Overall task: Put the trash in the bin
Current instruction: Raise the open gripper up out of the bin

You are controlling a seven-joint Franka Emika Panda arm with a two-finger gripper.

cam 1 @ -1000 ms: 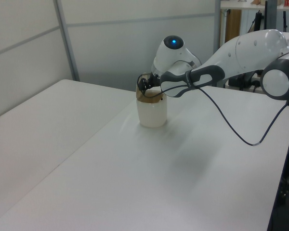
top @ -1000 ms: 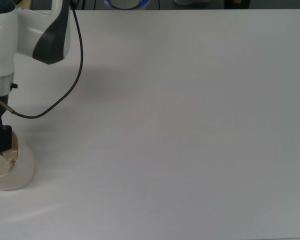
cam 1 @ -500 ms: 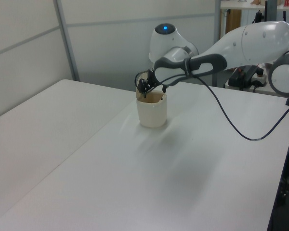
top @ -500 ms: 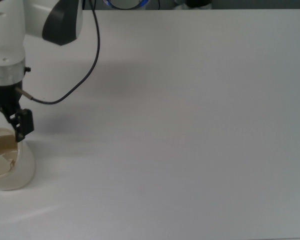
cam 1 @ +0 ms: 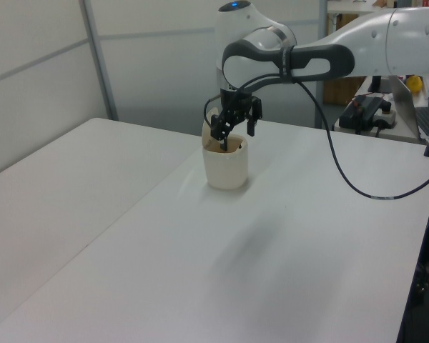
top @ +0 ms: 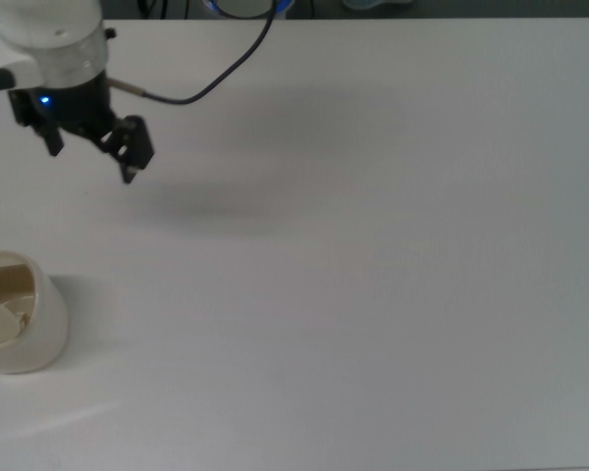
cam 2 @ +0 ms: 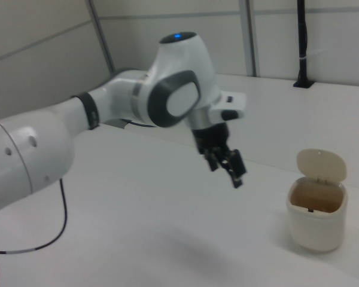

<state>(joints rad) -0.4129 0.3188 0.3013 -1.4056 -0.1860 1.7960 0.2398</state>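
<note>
**White table, open gripper, no wad in sight**

White is everywhere, and that is the first hazard. The table (top: 373, 294) is a broad, flat, matte white sheet. A cream-white wad lying on it would barely show, so a missed drop could go unnoticed. None of the 3 views shows the trash on the table, in the jaws or on the bin's rim. By that evidence it is probably down inside the bin (top: 49, 319), but the beige interior hides it and no view confirms that.

The arm (cam 2: 107, 113) comes next. Its glossy white shells, dark grey joint covers and loose black cable (top: 206, 88) hang over the table. A sweep that dips the cable or elbow toward the bin could tip such a light container, spilling whatever is inside.

The gripper (top: 93, 149) hangs in the air, well clear of the bin in the top view. Its 2 black fingers are spread wide with nothing between them. In the left view it (cam 1: 234, 121) seems to sit right at the bin's mouth, but the other 2 views show a clear gap. Judging clearance from the left view alone would mislead.

As for surfaces, the bin (cam 2: 316, 224) is rounded, smooth and glossy white outside and matte beige inside. It looks like hard plastic, so it would slide easily on this table. Its pale swing flap (cam 2: 321, 164) stands upright behind the opening in the right view, a thin rounded disc. If it swung shut on a wad resting high, the paper could catch at the rim. Smallest is the dark mark (cam 2: 310, 209), a speck on the rim.
</note>
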